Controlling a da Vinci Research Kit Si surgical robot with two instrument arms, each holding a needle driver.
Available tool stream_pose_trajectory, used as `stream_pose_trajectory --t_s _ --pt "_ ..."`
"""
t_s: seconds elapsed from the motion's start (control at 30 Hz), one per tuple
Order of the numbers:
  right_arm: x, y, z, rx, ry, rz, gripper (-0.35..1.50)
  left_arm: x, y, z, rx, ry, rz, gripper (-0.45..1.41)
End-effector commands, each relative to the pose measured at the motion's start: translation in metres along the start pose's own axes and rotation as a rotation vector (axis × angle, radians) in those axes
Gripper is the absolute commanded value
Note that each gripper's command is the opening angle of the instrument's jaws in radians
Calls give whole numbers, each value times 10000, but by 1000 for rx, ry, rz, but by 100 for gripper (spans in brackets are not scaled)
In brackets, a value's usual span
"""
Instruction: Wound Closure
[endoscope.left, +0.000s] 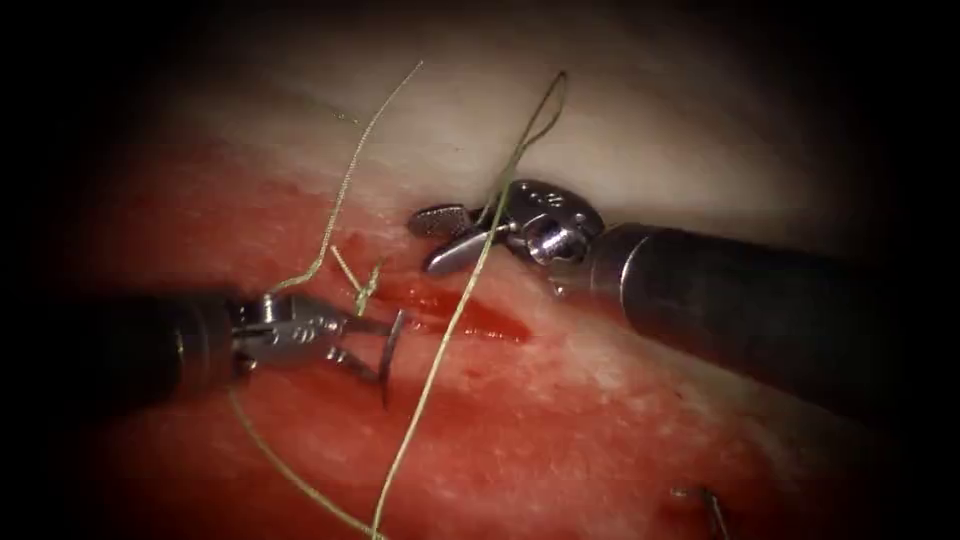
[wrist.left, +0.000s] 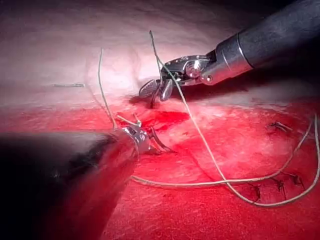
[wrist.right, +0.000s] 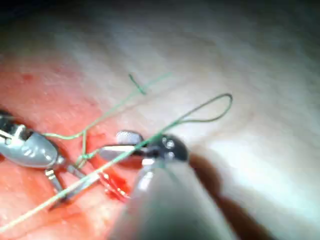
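1. Needle (endoscope.left: 390, 345) sits crosswise in the left tool (endoscope.left: 368, 344), at jaws that stand open, not closed on it; its lower point hangs just below the tips, above the tissue (endoscope.left: 600, 440)
2. Left shaft lies nearly level, its tips just left of the cut (endoscope.left: 470, 318)
3. Right tool (endoscope.left: 445, 238) slants down from the right; its jaws stand apart and hold nothing, above the cut's upper end
4. Thread (endoscope.left: 440, 350) crosses between those spread jaws, loops above them and trails down past the needle
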Motion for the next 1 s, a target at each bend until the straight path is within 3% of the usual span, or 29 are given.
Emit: stream_pose_trajectory --t_s 0.03,0.1,0.2,0.67,1.0 --pt "0 10 1 -6 -31 -23 131 -1 -3 7 -5 7 26 20" --pt "1 14 -6 -22 -106 -64 131 1 -5 -3 -10 29 114 20" --pt "1 17 -14 -49 -146 -88 131 7 -8 -11 -7 45 173 20" --pt "-15 21 -31 -60 -154 -102 131 36 0 -6 8 87 261 30" --pt "-43 19 -23 -68 -164 -121 131 14 -2 12 -7 68 293 39"
